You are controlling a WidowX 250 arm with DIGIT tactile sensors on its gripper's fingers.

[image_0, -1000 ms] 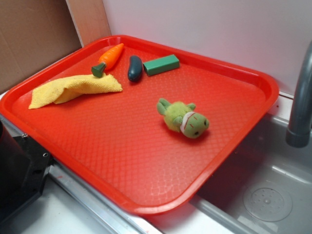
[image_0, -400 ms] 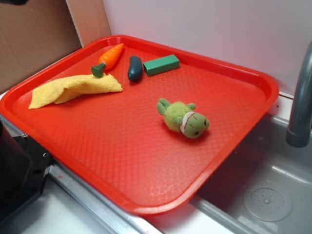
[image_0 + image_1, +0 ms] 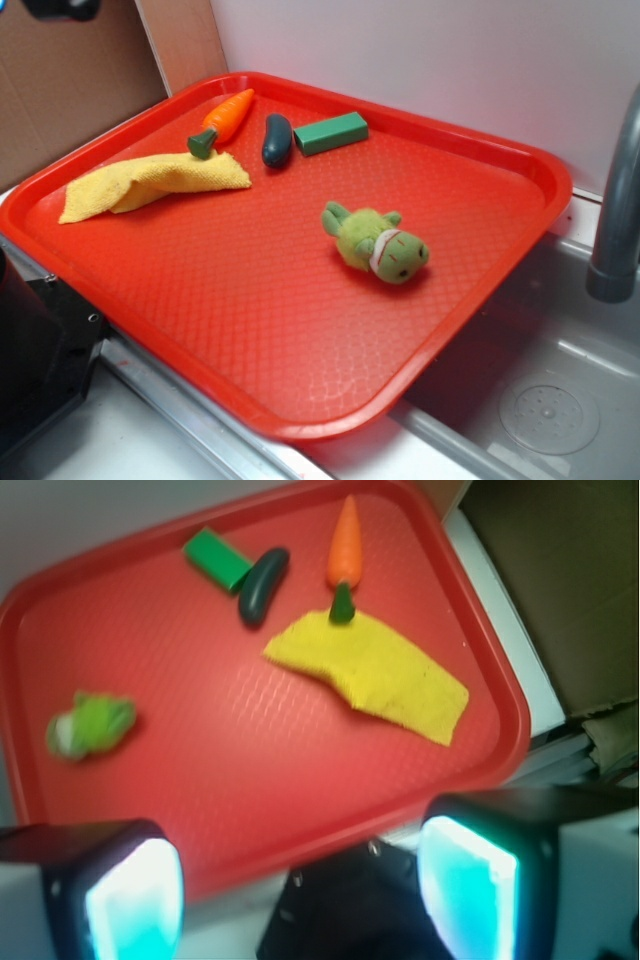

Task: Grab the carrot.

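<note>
Wrist view: gripper (image 3: 300, 890) high above the near edge of the tray, its two fingers (image 3: 130, 895) spread wide apart, pale cyan-lit pads facing each other across an open gap; nothing between them, nothing touched. Exterior view: only a dark blurred bit of the arm (image 3: 62, 8) shows at the top left corner, well above and apart from everything on the tray. Red plastic tray (image 3: 300, 330), textured floor, raised rim, sits across a sink edge. Carrot (image 3: 224, 120) lies flat at the far left part of the tray, orange tapered body pointing toward the far rim, dark green stub end toward the near side. The stub sits at the far edge of a yellow cloth (image 3: 150, 183), just beside it or touching; cannot tell which. The cloth lies crumpled and partly folded along the left side. Right of the carrot, a dark green oblong toy vegetable (image 3: 276, 139), close but apart from it. Right of that, a green rectangular block (image 3: 331, 133), one end just beside the vegetable. Near the tray's middle, a green plush frog-like toy (image 3: 375, 245), well apart from the rest. Grey faucet pipe (image 3: 615, 210) at far right, sink basin (image 3: 550, 410) below it.
</note>
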